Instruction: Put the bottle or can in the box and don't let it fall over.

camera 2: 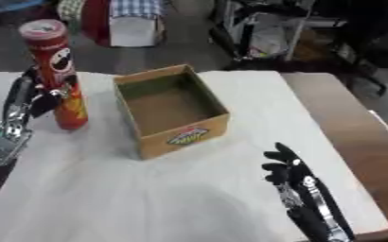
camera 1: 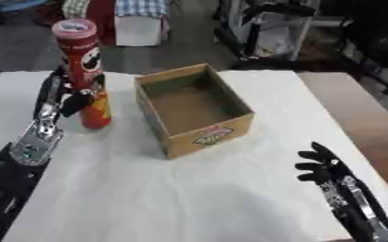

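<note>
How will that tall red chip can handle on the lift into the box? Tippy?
Probably tippy: the red can is tall and narrow, upright on the table. Likely stiff, being a straight-walled tube. The left hand grips its middle, which should limit swing into the box.

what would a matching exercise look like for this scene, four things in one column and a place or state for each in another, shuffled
Things:
1. tall red cylindrical chip can
2. open brown cardboard box
3. black left hand
4. black right hand

Places or states:
A. idle near the lower right corner, fingers up
B. empty, in the middle of the white table
C. upright on the table, left of the box
D. curled round the can's middle

Pairs: 1-C, 2-B, 3-D, 4-A
</note>
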